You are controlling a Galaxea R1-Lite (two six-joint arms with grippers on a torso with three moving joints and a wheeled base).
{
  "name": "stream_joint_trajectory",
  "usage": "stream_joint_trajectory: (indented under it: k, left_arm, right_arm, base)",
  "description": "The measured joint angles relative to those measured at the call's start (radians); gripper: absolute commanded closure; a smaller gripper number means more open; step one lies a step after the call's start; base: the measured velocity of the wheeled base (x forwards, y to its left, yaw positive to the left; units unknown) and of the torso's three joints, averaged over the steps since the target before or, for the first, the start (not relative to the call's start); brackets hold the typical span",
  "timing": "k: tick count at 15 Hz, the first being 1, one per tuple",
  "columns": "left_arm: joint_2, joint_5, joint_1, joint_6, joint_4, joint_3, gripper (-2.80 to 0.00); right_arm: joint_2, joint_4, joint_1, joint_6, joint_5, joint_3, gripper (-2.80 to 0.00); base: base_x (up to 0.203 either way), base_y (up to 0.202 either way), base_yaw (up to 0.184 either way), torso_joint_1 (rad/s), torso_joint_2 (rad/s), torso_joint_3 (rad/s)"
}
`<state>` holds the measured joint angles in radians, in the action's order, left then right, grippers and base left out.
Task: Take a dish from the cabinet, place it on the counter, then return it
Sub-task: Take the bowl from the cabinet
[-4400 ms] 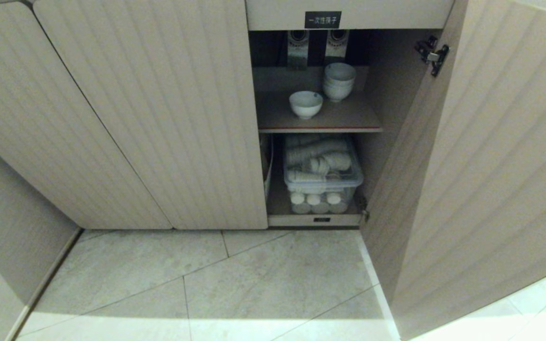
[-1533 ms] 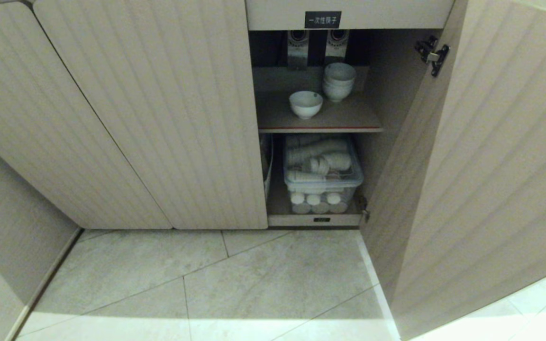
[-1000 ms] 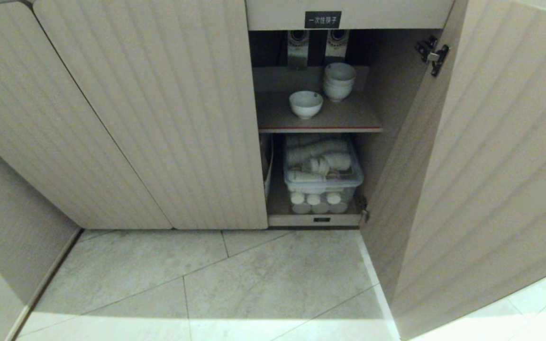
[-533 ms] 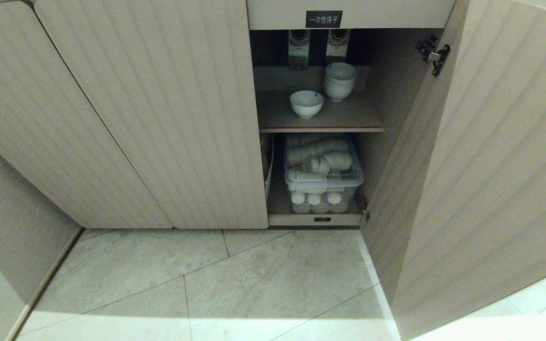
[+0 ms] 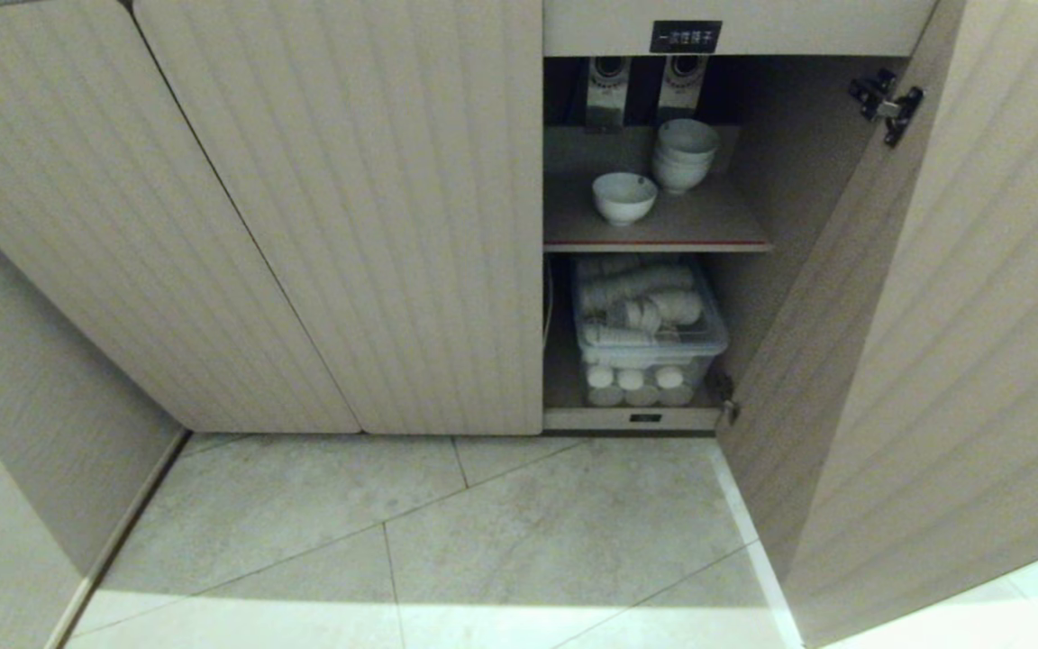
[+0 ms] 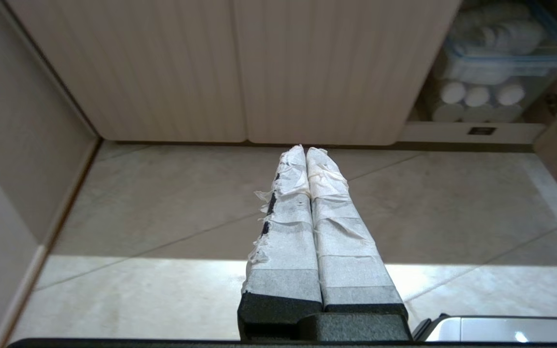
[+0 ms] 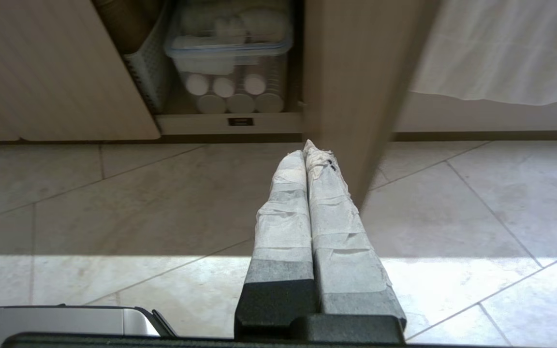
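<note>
Dish (image 5: pixel 624 197) sits on cabinet (image 5: pixel 348 225) shelf — both grippers' jaws together, seemingly empty.

**A kitchen storage corner, seen low to the floor**

A low beige cabinet (image 5: pixel 348 225) with ribbed doors stands on a grey tiled floor (image 5: pixel 483 532). Its open compartment holds white bowls (image 5: pixel 624 197) on a brown shelf (image 5: pixel 663 233) and a clear lidded bin (image 5: pixel 650 329) of stacked crockery and cups below, under a small black label (image 5: pixel 686 37).

Grey tiled floor (image 5: pixel 519 532) (sunlit strip nearest), white curtain (image 7: pixel 501 48).
</note>
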<state>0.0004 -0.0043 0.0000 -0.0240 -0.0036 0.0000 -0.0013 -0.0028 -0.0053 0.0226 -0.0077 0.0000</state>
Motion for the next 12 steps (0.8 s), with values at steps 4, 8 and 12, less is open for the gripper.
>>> stream_joint_trajectory:
  k: [4,8,12]
  left_arm:
    - [0.0,0.0,0.0,0.0,0.001,0.0,0.0]
    - [0.0,0.0,-0.001,0.001,0.001,0.0,0.0]
    - [0.0,0.0,0.0,0.001,0.001,0.0,0.0]
  right_arm:
    - [0.0,0.0,0.0,0.0,0.0,0.0,0.0]
    - [0.0,0.0,0.0,0.0,0.001,0.0,0.0]
    - [0.0,0.0,0.0,0.0,0.0,0.0,0.0]
  base:
    - [0.0,0.192,0.0,0.0,0.0,0.001]
    - [0.0,0.151,-0.003,0.003,0.0,0.004]
    - [0.0,0.0,0.0,0.0,0.0,0.0]
